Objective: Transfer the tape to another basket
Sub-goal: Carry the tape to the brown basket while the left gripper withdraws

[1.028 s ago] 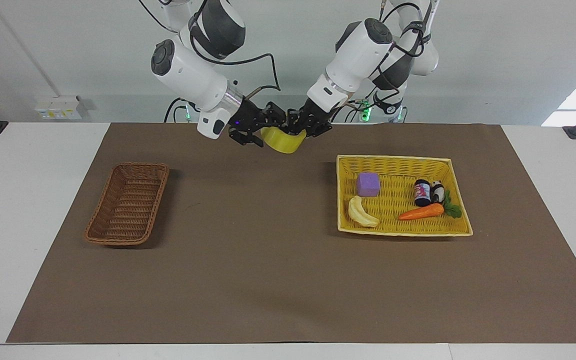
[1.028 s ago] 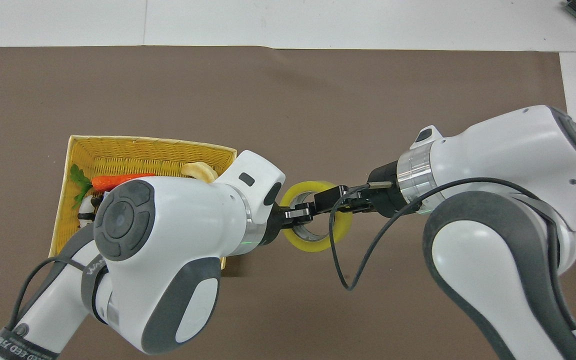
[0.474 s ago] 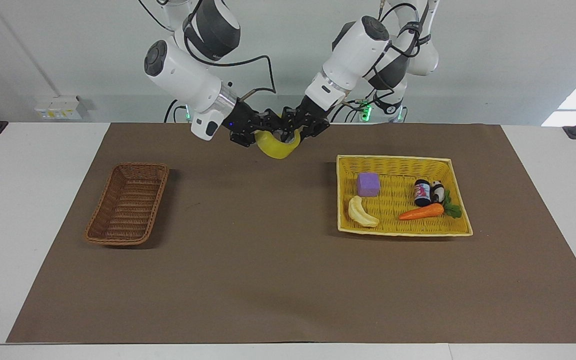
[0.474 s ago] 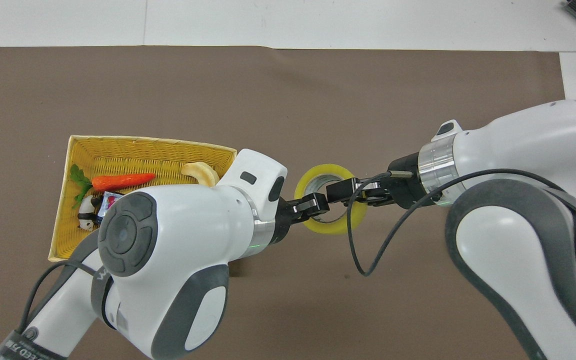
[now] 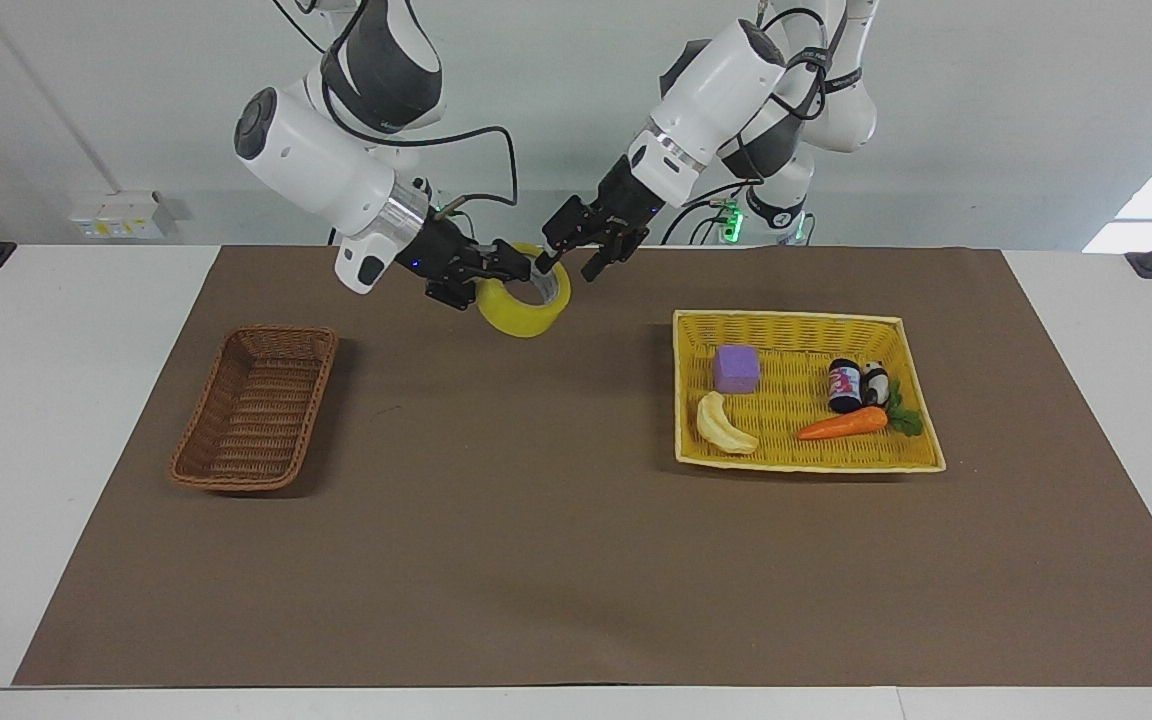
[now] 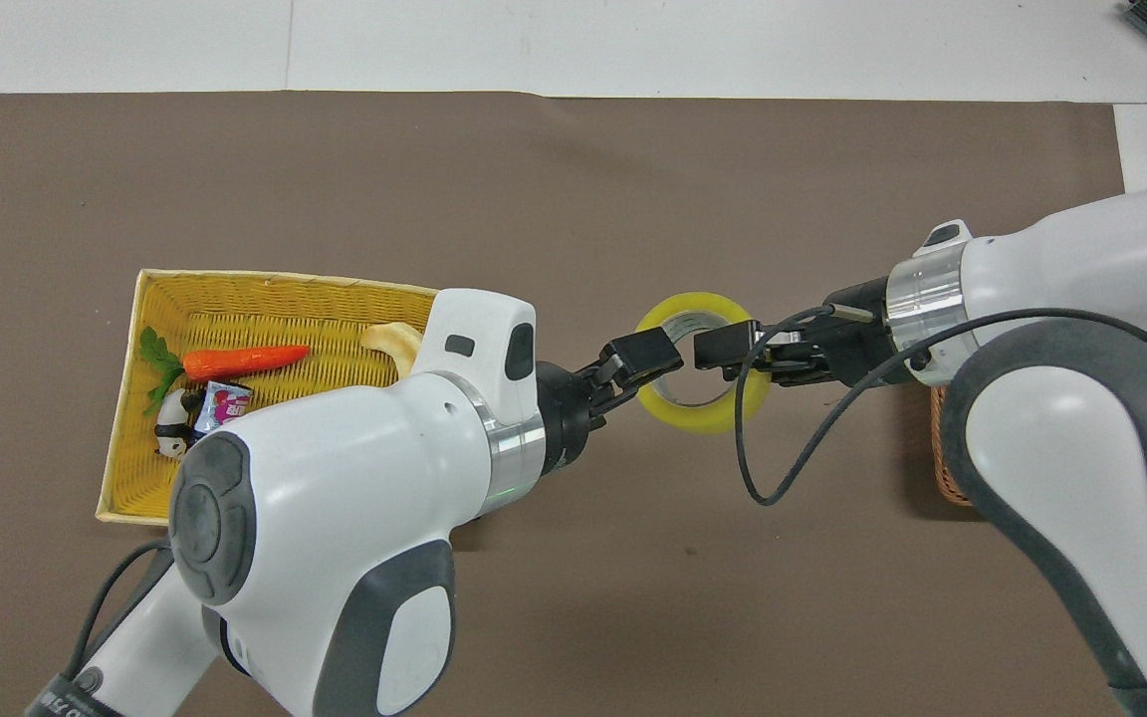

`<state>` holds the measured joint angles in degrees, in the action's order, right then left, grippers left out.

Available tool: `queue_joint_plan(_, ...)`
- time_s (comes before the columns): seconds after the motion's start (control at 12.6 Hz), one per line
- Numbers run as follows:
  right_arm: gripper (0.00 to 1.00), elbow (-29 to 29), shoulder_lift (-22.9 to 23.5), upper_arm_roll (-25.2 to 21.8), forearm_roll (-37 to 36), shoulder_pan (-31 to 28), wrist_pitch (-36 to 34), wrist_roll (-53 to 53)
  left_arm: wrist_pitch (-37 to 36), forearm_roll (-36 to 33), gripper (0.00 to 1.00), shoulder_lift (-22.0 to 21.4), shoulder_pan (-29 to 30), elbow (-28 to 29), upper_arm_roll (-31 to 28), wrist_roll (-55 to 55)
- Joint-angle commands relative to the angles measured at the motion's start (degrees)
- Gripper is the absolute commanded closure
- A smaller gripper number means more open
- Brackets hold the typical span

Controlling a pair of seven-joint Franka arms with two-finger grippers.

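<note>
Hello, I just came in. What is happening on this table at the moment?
Two robot arms are passing a roll of yellow tape between them. The right gripper holds the tape in the air over the brown mat. The left gripper is open, close beside the roll and not gripping it. The dark-brown wicker basket, toward the right arm's end, has nothing in it. The yellow tray basket holds a purple block, banana, carrot and small bottle.

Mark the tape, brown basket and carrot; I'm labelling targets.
tape (image 5: 514,316), facing view, on its yellow outer band.
brown basket (image 5: 198,467), facing view, on its rim.
carrot (image 5: 841,424), facing view, mid-body.
</note>
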<state>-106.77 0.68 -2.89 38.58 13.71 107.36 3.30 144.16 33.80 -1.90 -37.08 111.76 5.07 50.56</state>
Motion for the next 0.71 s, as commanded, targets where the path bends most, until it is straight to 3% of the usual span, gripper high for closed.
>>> queue_joint_plan(0.0, 1.0, 0.9, 0.6, 0.8, -0.2, -5.4, -0.6, -2.5, 1.0, 1.3, 0.0, -1.8, -1.1, 1.9, -0.8, 2.5)
queue_joint_plan(0.16, 1.0, 0.9, 0.8, 0.8, -2.3, -9.8, -0.8, -5.3, -3.7, 1.3, 0.0, -1.7, 0.2, 1.5, -1.3, 2.7)
queue_joint_plan(0.32, 1.0, 0.9, 1.0, 0.8, -8.0, -13.5, -1.0, -6.0, -14.3, 0.1, 0.0, -1.8, 5.6, 0.0, -1.5, 2.1)
queue_joint_plan(0.47, 1.0, 0.1, 1.2, 0.8, -10.2, -18.4, -2.8, -6.7, -17.1, -3.5, 0.0, -1.3, 9.7, -1.1, -1.5, 1.8)
queue_joint_plan(0.63, 1.0, -1.2, 3.4, 0.8, -10.2, -25.0, -3.9, -15.6, -19.5, -8.0, 0.0, -1.1, 13.6, -1.2, -1.5, -1.1)
